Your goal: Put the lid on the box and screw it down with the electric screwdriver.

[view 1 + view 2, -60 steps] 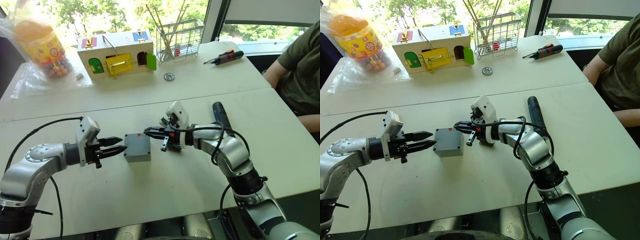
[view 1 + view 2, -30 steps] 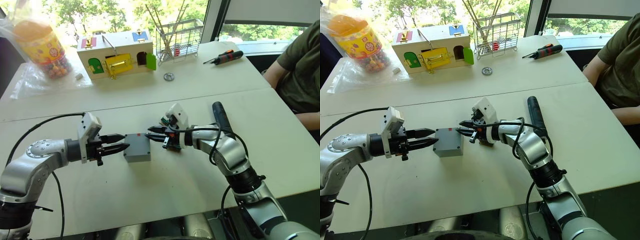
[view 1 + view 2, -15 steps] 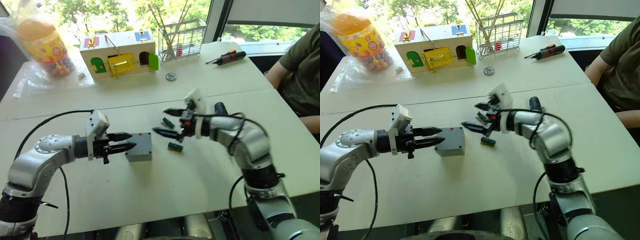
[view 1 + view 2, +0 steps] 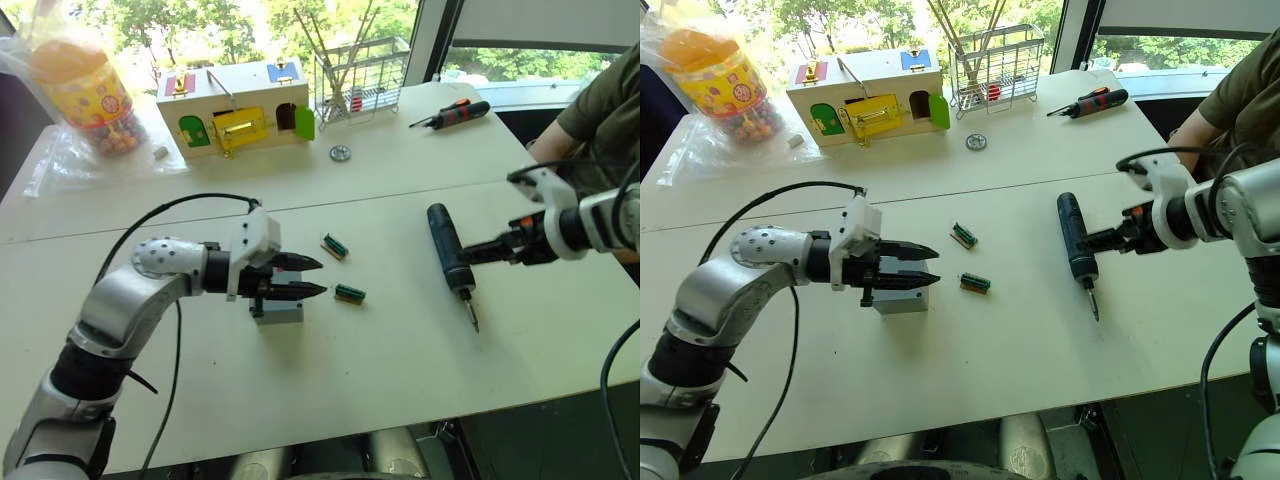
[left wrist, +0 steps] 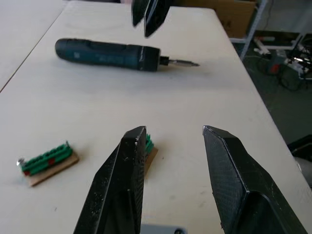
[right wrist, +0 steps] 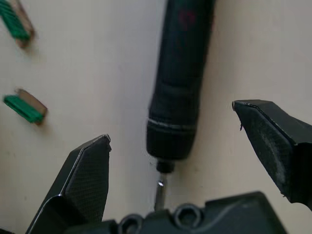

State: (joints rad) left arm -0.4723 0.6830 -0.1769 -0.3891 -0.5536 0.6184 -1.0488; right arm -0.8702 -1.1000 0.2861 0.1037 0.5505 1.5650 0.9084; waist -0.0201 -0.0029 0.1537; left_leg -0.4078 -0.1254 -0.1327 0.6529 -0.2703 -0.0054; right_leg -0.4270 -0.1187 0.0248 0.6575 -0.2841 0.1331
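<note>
Left gripper (image 4: 925,267) has advanced over box (image 4: 898,300), fingers parted, box directly beneath; right gripper (image 4: 1097,239) has swung away from box, now spread wide, empty, astride electric screwdriver (image 4: 1073,237) lying on desk (image 4: 970,380)

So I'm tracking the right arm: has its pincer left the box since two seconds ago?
Yes. The right pincer has swung away from the box, past the two green strips, and is now beside the electric screwdriver, open.
</note>
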